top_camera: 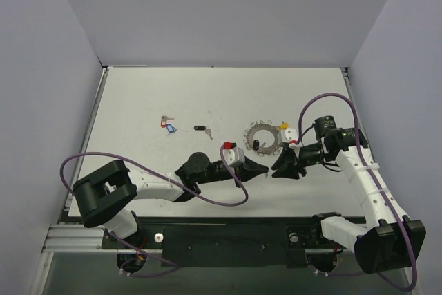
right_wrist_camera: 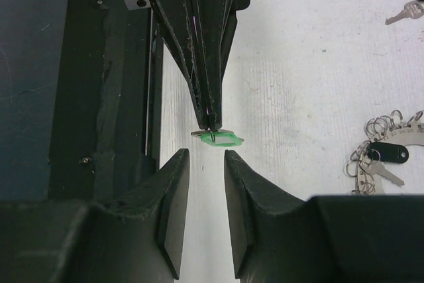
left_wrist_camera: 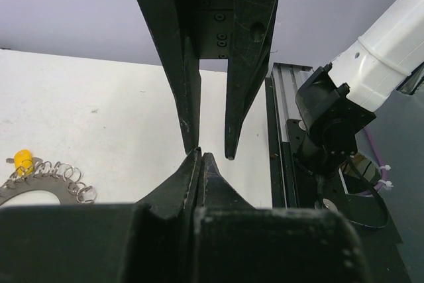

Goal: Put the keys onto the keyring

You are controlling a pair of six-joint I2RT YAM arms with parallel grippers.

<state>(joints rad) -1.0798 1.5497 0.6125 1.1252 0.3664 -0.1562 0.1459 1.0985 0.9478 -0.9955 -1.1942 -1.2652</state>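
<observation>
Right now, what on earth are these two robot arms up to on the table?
The left gripper is shut on a small green-tagged key. The right gripper faces it tip to tip, fingers open and holding nothing. The keyring lies on the table beside them, with a black-tagged key seemingly on it already. More loose keys lie farther left.

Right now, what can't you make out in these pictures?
Top view: loose keys too small to count.
Left wrist view: keyring cut by the left edge; left pincer hides whatever it grips.
Right wrist view: green key partly hidden by that pincer.
</observation>
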